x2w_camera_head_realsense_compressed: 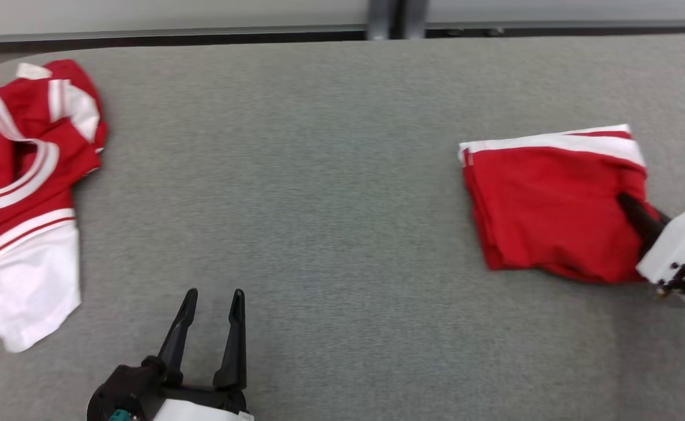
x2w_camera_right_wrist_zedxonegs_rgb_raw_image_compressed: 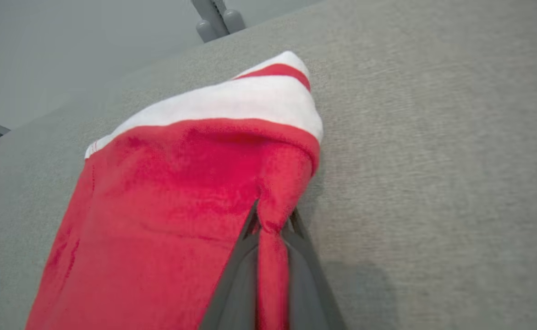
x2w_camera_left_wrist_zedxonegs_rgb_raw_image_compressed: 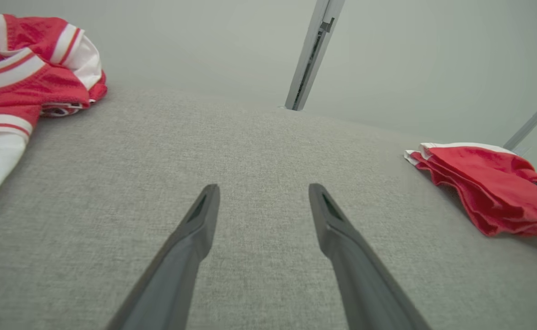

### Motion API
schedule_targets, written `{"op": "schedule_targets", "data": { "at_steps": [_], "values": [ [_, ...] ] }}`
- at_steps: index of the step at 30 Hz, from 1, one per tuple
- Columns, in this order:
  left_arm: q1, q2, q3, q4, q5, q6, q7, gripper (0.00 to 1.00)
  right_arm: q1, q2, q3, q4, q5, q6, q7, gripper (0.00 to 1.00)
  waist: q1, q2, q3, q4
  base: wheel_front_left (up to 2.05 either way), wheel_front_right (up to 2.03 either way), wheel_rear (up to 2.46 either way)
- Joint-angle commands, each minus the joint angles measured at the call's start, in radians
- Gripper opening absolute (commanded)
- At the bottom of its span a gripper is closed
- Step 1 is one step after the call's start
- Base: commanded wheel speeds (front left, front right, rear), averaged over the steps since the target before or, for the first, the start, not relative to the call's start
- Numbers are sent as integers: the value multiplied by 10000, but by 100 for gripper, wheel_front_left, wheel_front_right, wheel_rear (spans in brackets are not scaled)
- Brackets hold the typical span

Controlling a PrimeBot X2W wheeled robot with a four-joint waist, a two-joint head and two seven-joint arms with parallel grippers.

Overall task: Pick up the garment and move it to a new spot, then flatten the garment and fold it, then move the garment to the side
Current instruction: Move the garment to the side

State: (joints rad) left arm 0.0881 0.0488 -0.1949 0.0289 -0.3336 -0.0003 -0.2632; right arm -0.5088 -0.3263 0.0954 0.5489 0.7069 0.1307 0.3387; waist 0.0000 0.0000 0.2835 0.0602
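A folded red garment with a white band lies on the right of the grey table. My right gripper is shut on its right edge; in the right wrist view the red cloth is pinched between the fingers at the gripper. The folded garment also lies at the right of the left wrist view. My left gripper stands open above bare table near the front edge, its fingers spread with nothing between them around the gripper's gap.
A second red and white garment lies crumpled at the table's left edge, also at the upper left of the left wrist view. A grey post stands behind the table's far edge.
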Motion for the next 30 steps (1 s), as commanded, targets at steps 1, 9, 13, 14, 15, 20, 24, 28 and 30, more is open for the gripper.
{"op": "schedule_targets", "data": {
  "at_steps": [1,9,13,14,15,20,24,28,30],
  "values": [
    [-322,31,59,-29,218,-139,-19,100,-42,-399,-129,-46,145,1,-76,0,0,0,549,-947,0,0,0],
    [-909,237,323,81,896,-626,-19,100,-779,-2235,-445,442,-1332,1,-776,0,0,0,1491,-1797,0,0,0],
    [-1172,344,321,80,1092,-770,-19,100,-1747,-2828,-695,1208,-2551,-2,-978,0,0,0,1944,-1689,0,0,0],
    [-1199,373,333,93,1099,-775,-17,100,-2004,-2901,-792,1424,-2776,-1,-961,0,0,0,2034,-1627,0,0,0],
    [-1207,381,347,106,1128,-786,-10,100,-2240,-3010,-871,1612,-3001,-1,-919,0,0,0,2115,-1559,0,0,0],
    [-1113,434,532,97,1161,-735,13,100,-3145,-3437,-1203,2568,-4242,-1,-875,27,0,0,2476,-1314,0,0,0],
    [-961,416,677,63,1150,-638,27,100,-3556,-3419,-1428,3050,-4974,-1,-968,100,0,0,2507,-1337,0,0,0],
    [-773,289,701,-20,1004,-635,21,100,-3588,-3335,-1493,2801,-5527,-2,-1748,100,0,0,2003,-1446,0,0,0],
    [-668,209,715,-17,934,-622,11,100,-3291,-3175,-1574,2519,-5659,-1,-2378,100,0,0,1500,-1488,0,0,0]
  ]
}}
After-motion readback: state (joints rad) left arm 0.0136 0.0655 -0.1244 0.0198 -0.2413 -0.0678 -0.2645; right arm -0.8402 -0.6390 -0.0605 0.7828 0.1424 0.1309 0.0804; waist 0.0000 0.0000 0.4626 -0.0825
